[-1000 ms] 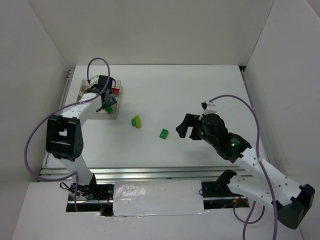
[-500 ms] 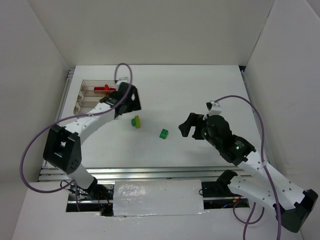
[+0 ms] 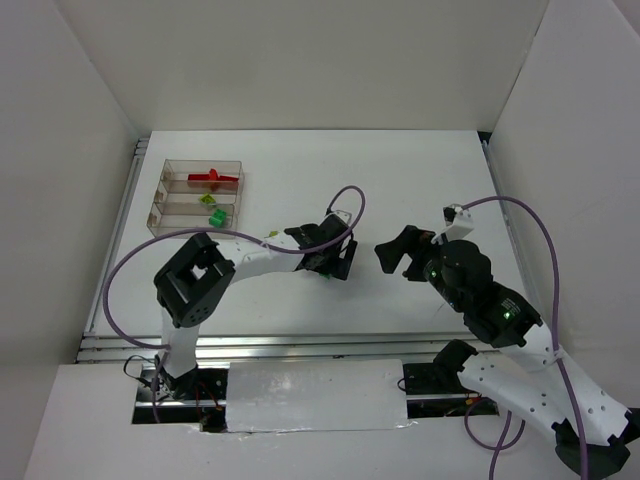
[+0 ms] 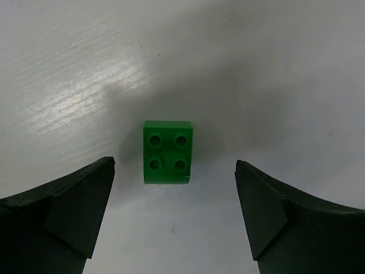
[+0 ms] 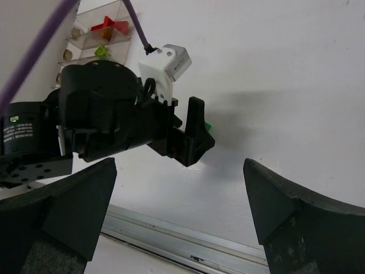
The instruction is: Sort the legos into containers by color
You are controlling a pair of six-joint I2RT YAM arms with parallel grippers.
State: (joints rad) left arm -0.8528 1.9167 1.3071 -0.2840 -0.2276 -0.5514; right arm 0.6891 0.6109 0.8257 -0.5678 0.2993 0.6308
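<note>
since the green lego (image 4: 167,152) lay centred between its fingers (image 4: 63,211), the left hand (image 3: 338,262) hovered wide open; right hand (image 3: 398,250) open too.

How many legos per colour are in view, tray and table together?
Red legos: at least 2, in the tray
Yellow-green legos: 2, one in the tray, one on the table, partly hidden
Green legos: 2, one in the tray, one on the table
Total: at least 6 pieces; any joined bricks are too small to split.
</note>
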